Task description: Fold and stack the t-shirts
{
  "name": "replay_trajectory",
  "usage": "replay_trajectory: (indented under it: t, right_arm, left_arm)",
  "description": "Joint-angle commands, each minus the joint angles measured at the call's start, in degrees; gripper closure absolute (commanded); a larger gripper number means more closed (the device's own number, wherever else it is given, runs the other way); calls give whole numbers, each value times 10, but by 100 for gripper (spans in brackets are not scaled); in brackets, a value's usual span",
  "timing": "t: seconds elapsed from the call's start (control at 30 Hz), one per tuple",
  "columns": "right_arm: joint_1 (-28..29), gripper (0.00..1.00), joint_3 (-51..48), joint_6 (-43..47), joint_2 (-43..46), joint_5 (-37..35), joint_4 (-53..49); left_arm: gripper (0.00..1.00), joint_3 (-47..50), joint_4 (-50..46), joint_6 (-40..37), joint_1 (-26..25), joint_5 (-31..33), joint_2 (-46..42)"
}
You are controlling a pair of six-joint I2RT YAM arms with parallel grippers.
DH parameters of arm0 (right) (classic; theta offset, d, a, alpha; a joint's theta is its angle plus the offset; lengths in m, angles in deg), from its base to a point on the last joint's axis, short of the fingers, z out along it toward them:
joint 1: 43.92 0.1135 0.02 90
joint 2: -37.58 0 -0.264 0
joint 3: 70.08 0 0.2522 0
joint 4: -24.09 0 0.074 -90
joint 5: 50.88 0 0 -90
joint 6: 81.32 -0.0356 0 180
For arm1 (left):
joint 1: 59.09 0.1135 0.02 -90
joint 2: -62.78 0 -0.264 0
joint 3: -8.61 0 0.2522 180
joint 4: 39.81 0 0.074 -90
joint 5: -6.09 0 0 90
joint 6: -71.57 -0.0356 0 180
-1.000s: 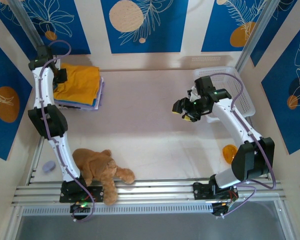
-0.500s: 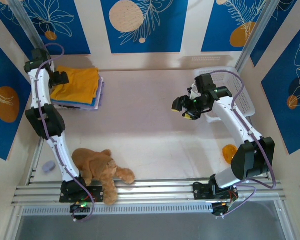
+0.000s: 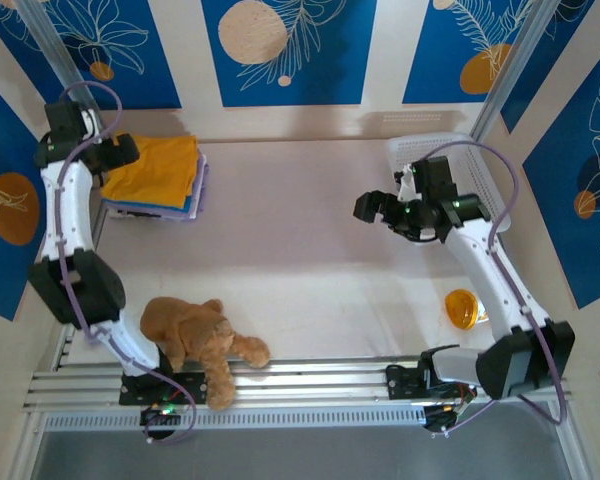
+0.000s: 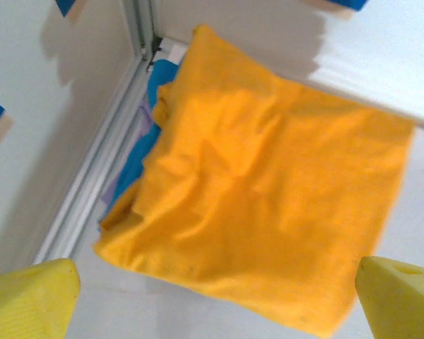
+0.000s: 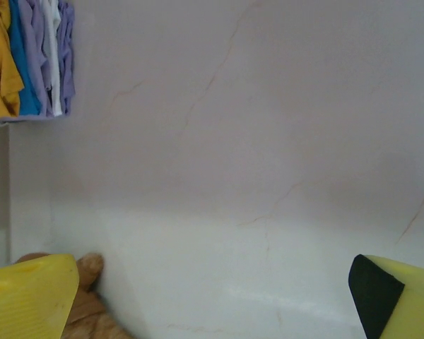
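The folded t-shirts lie in one stack at the far left of the table. The mustard-orange one is on top, with the blue and pale lilac edges showing beneath it. In the left wrist view the orange tee covers the blue and lilac layers. My left gripper hovers at the stack's left edge, open and holding nothing. My right gripper hangs open over the bare right-centre of the table, with the stack far off.
A brown plush teddy lies at the near left by the rail, and its paw shows in the right wrist view. A white basket stands at the far right. A small orange cup sits near the right arm.
The left arm has drawn back to the left and risen off the stack. The right arm has swung right, and its gripper has shifted a little to the right.
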State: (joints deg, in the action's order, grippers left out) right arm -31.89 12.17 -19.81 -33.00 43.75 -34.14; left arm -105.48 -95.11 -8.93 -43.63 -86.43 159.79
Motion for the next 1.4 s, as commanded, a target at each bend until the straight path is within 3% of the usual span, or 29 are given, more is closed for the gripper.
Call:
replay_trajectory:
  t: [0.0, 0.17, 0.3, 0.37, 0.6, 0.83, 1.17, 1.37]
  right_arm:
    - [6, 1, -69, 52, 57, -76, 115]
    - [10, 1, -224, 129, 145, -192, 290]
    - [5, 1, -334, 199, 172, -244, 423]
    - [-8, 1, -373, 219, 164, -247, 477]
    - [-59, 1, -479, 256, 101, -197, 677]
    - [-103, 1, -504, 239, 14, -146, 801]
    - [-120, 1, -497, 242, -38, -98, 875]
    - [-123, 1, -495, 230, -67, -68, 905]
  left_arm:
    - [1, 101, 116, 65, -24, -21, -46]
    - [1, 256, 225, 37, -100, 31, -133]
    - [1, 425, 393, -71, -183, 76, -214]
    - [1, 484, 442, -77, -200, 66, -235]
    - [1, 604, 510, -73, -203, 42, -283]
    - [1, 716, 641, -103, -204, 42, -284]
    - [1, 814, 913, -120, -204, 101, -177]
    - [1, 853, 1041, -123, -204, 91, -116]
